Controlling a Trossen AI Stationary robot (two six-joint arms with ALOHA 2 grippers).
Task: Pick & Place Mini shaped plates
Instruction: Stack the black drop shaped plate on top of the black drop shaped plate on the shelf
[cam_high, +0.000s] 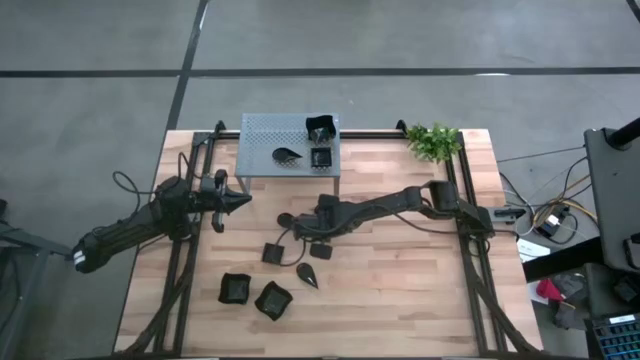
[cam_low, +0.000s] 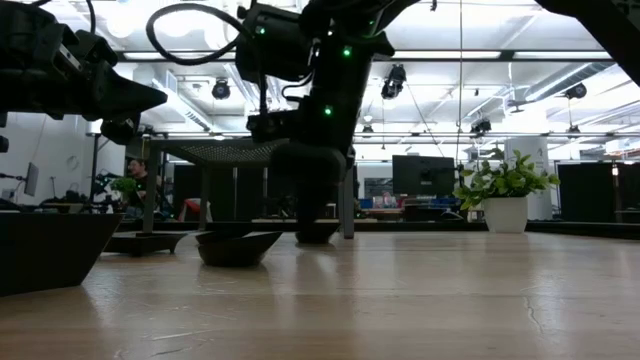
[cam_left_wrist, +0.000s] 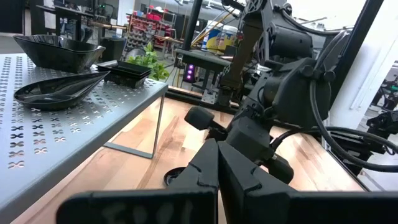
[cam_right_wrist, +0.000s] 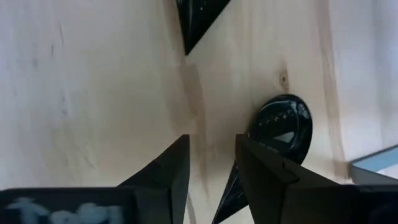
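Right pincer (cam_right_wrist: 211, 155) parted above a teardrop plate (cam_right_wrist: 283, 127) — left pincer (cam_left_wrist: 217, 163) closed, no legible writing

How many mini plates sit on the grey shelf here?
3: a wavy-rimmed dish at the corner nearest the plant, a flat square beside it, a leaf-shaped plate toward the shelf's middle. The square may be stacked.

The right gripper (cam_high: 297, 225) reached low toward mid-desk, jaws parted; the left gripper (cam_high: 243, 201) hovered, jaws closed.
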